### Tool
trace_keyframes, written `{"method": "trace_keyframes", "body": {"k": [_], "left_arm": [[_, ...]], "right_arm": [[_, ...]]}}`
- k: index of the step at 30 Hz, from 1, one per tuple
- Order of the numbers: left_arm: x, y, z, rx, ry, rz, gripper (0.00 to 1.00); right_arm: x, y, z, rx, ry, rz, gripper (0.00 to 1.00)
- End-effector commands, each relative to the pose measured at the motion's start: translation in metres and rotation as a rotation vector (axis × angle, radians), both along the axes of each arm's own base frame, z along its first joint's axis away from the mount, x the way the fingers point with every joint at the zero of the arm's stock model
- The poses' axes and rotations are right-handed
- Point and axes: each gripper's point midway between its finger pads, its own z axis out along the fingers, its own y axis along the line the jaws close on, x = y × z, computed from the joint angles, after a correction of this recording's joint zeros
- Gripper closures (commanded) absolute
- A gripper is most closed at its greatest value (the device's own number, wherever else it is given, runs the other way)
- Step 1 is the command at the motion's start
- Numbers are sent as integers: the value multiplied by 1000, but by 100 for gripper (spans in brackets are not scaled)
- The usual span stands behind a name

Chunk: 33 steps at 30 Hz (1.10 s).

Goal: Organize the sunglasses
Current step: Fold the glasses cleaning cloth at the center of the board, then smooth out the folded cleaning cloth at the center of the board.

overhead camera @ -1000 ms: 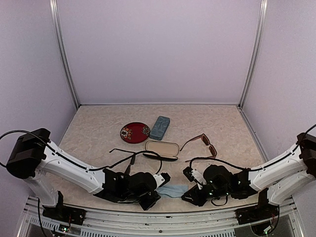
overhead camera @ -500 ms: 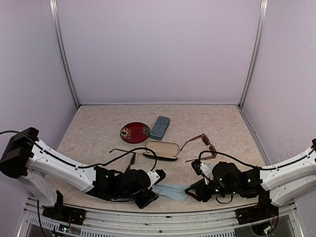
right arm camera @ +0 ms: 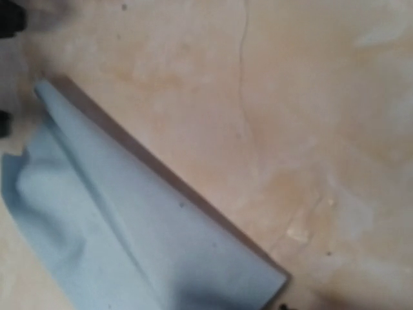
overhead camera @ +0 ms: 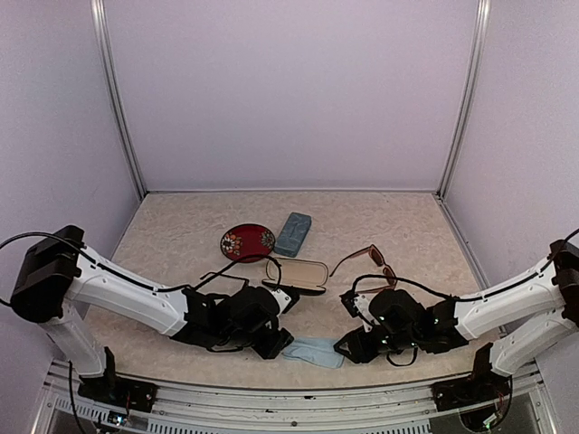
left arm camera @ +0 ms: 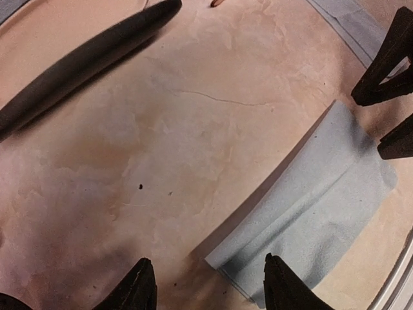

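Seemingly the left gripper (left arm camera: 210,290) and right gripper (left arm camera: 369,126), spread and empty, flank the folded cloth (left arm camera: 316,213) (gripped by neither) so it lies flat.

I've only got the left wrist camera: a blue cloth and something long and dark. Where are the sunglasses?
Observer: The brown pair lies just right of the open case.
Operator: And the black pair?
Observer: The black pair lies left of that case, partly hidden by the left arm.
Operator: Anything else out there?
Observer: A red disc and a closed blue-grey case sit side by side behind the open case.
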Motion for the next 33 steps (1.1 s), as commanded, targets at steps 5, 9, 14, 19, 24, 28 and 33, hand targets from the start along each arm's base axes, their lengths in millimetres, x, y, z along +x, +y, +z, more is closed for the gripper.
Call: {"method": "trace_keyframes", "body": {"k": [5, 9, 14, 19, 24, 28, 33], "left_arm": [[-15, -3, -22, 130, -45, -27, 44], [-24, 2, -26, 151, -45, -31, 44], [-33, 5, -25, 154, -46, -44, 44], [-42, 7, -19, 144, -41, -67, 44], [-45, 8, -2, 81, -48, -76, 43], [-45, 5, 6, 53, -49, -81, 43], [-22, 8, 9, 40, -64, -13, 43]], "right_arm": [[-5, 2, -4, -10, 24, 26, 52], [-4, 1, -5, -15, 22, 22, 51], [-4, 0, -8, -22, 24, 17, 51], [-2, -3, -8, -29, 20, 0, 51], [0, -2, -8, -35, 9, -1, 51], [3, 0, -11, -50, 9, -5, 51], [8, 1, -11, -63, 5, -22, 52]]}}
